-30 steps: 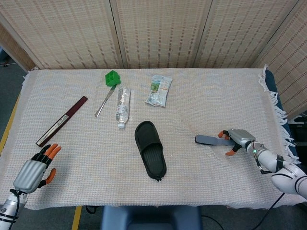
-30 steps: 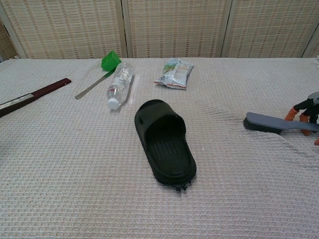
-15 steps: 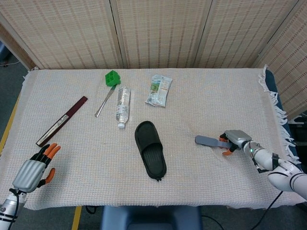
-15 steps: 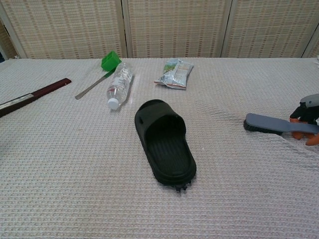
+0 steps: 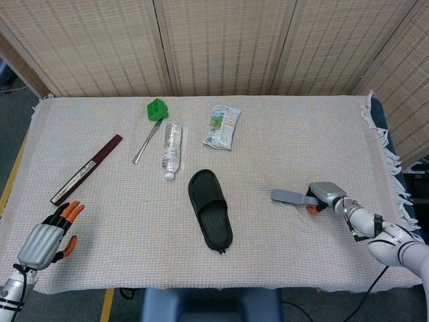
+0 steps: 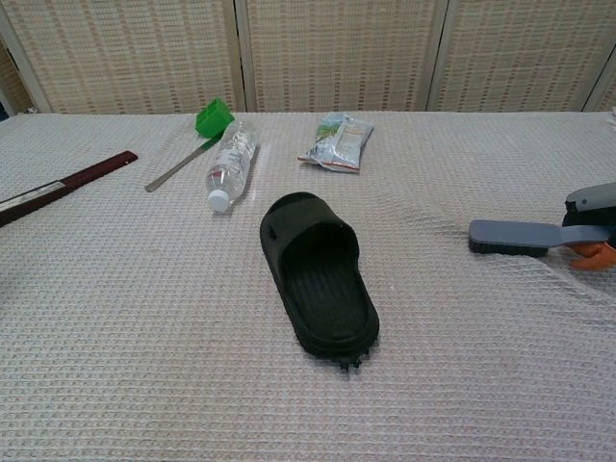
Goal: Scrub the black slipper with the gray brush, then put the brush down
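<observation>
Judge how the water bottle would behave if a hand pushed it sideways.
The bottle lies on its side and looks round, so it would probably roll, perhaps towards the slipper. It looks like clear, thin plastic, so likely light and apt to dent. The woven cloth may slow it.

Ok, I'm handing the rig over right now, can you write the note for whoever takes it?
Right hand: closed around the handle of the gray brush, at the right side of the table. The brush head is low, at or just above the cloth; contact is unclear.
Left hand: open, holding nothing, at the near left corner.
Black slipper: lies sole down mid-table, well left of the brush, nothing touching it.
Done: brush gripped.
Left: carry the brush to the slipper, scrub it, then put the brush down.
</observation>
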Robot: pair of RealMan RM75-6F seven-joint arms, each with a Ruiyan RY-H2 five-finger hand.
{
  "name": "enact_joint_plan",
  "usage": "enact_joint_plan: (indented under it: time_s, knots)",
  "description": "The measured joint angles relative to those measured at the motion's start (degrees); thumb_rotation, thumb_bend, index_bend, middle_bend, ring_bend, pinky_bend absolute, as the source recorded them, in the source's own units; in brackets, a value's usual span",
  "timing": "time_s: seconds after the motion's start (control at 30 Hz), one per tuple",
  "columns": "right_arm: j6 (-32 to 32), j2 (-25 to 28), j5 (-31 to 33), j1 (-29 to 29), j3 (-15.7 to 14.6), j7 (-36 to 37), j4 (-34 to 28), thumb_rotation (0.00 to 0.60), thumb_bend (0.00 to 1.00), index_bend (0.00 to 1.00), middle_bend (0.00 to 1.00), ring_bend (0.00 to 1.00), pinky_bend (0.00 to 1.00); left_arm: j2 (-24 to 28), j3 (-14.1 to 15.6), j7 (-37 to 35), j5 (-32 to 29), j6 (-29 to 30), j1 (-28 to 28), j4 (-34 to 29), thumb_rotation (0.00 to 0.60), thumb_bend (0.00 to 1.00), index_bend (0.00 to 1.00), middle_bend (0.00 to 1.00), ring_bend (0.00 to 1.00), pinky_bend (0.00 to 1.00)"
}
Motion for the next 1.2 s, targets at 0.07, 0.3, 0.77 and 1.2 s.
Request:
enact_joint_plan:
  time_s: [0.07, 0.3, 0.77, 1.2]
  knots:
    - [-0.04, -0.18, 0.31, -0.04, 0.10, -0.85, 0.02, 0.600, 0.45, 0.95, 0.86, 0.84, 1.00, 0.04, 0.04, 0.04, 0.06, 0.08, 0.04, -0.04, 0.600, 0.55, 0.00, 0.00, 0.05, 0.29]
    - [0.00, -1.06, 1.65, -0.46, 0.57, -6.57, 0.41, 0.600, 0.52, 1.00, 0.92, 0.90, 1.00, 0.16, 0.09, 0.18, 0.12, 0.19, 0.12, -0.31, 0.600, 0.56, 0.00, 0.00, 0.05, 0.29]
    - [2.56, -0.38, 8.81, -3.58, 4.31, -17.13, -3.62, 0.600, 0.60, 1.00, 0.96, 0.96, 1.00, 0.23, 0.11, 0.08, 0.32, 0.46, 0.17, -0.46, 0.600, 0.60, 0.00, 0.00, 0.05, 0.29]
    - [4.84, 4.13, 6.93, -3.48, 7.95, -5.66, -7.10, 0.600, 0.61, 1.00, 0.96, 0.96, 1.00, 0.28, 0.25, -0.52, 0.78, 0.82, 0.24, -0.38, 0.600, 0.60, 0.00, 0.00, 0.05, 0.29]
